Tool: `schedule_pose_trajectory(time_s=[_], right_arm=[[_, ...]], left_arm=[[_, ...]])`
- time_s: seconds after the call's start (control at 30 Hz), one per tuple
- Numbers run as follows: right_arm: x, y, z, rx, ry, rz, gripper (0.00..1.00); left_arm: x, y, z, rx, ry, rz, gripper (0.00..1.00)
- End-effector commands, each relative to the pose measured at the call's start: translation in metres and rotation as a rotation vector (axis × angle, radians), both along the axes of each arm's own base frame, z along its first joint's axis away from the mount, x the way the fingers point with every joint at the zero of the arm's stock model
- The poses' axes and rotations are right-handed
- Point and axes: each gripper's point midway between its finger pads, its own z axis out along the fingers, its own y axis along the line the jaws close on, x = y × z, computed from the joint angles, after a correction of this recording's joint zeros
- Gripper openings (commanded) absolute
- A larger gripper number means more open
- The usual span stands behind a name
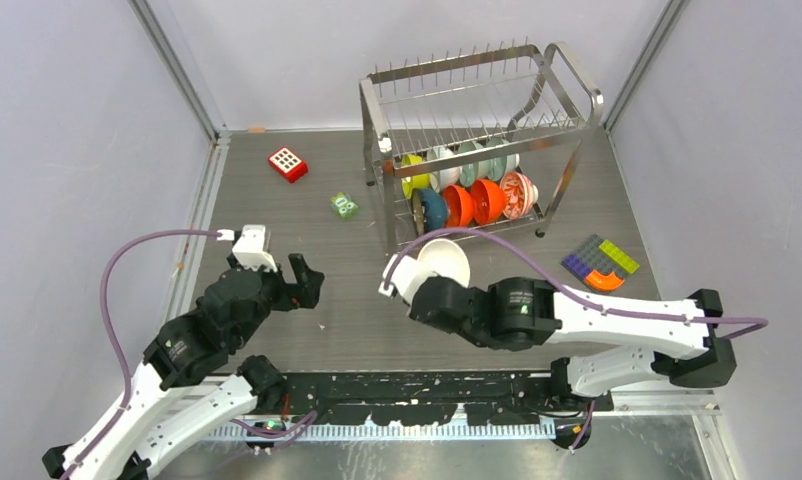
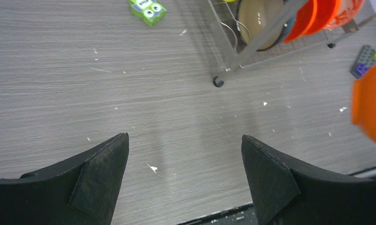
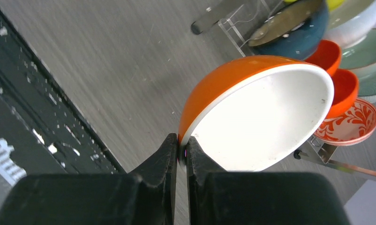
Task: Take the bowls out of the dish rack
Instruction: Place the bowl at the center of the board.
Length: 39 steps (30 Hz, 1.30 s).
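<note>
Judging from the overhead view, the unloading is taken to be at its very start: only one bowl is seen outside the dish rack [image 1: 466, 62]. That orange bowl with a white inside [image 1: 444, 262] is held at the centre of the frame, just below the rack's lower edge. It is pinched at its rim by the right gripper [image 1: 402, 282], whose fingers are clenched on either side of the rim in the right wrist view. It is lifted clear of the table [image 1: 307, 215].

No bowl is seen set down on the table. On the rack's lower tier, right of centre in the upper half, the rest are stood on edge: a lime-yellow bowl [image 1: 414, 172], a white bowl [image 1: 442, 172], pale teal bowls [image 1: 484, 160], a dark blue bowl [image 1: 433, 208], two orange bowls [image 1: 460, 204] and a red-and-white patterned bowl [image 1: 518, 193]. The upper tier appears to hold none.

The left gripper [image 1: 307, 280] is spread wide and empty at lower left of centre. Nearly all of the task is therefore judged to remain.
</note>
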Motion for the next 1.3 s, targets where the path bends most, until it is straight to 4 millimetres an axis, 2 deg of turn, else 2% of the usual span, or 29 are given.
schedule_pose_trajectory(time_s=[0.0, 0.1, 0.3, 0.43, 0.53, 0.7, 0.83, 1.0, 1.1, 1.13, 1.27], right_arm=[[-0.020, 0.016, -0.014, -0.059, -0.044, 0.152, 0.01], [-0.038, 0.022, -0.027, -0.112, -0.048, 0.250, 0.01], [-0.060, 0.030, -0.060, -0.286, -0.082, 0.396, 0.01], [-0.080, 0.030, -0.069, -0.392, -0.146, 0.495, 0.01], [-0.091, 0.022, -0.070, -0.446, -0.182, 0.542, 0.01], [-0.098, 0.006, -0.074, -0.539, -0.220, 0.593, 0.01], [-0.104, 0.001, -0.076, -0.590, -0.240, 0.632, 0.01], [-0.106, -0.002, -0.078, -0.651, -0.267, 0.663, 0.01], [-0.106, -0.004, -0.078, -0.672, -0.278, 0.676, 0.01], [-0.105, -0.004, -0.078, -0.678, -0.283, 0.679, 0.01], [-0.106, -0.001, -0.077, -0.684, -0.291, 0.690, 0.01]], left_arm=[[-0.013, -0.021, 0.011, -0.068, 0.037, -0.117, 0.91], [-0.018, -0.031, 0.010, -0.066, 0.072, -0.174, 0.91], [-0.023, -0.036, -0.003, -0.017, 0.133, -0.216, 0.92], [-0.035, -0.051, -0.009, -0.011, 0.194, -0.328, 0.92], [-0.048, -0.068, -0.006, -0.011, 0.242, -0.458, 0.92], [-0.063, -0.089, 0.010, -0.028, 0.272, -0.622, 0.97], [-0.068, -0.105, 0.016, -0.045, 0.318, -0.706, 0.88], [-0.066, -0.113, 0.012, -0.022, 0.375, -0.707, 0.85], [-0.067, -0.117, 0.010, -0.001, 0.383, -0.705, 0.87], [-0.069, -0.119, 0.008, 0.013, 0.385, -0.709, 0.90], [-0.068, -0.126, -0.009, 0.111, 0.394, -0.688, 0.92]])
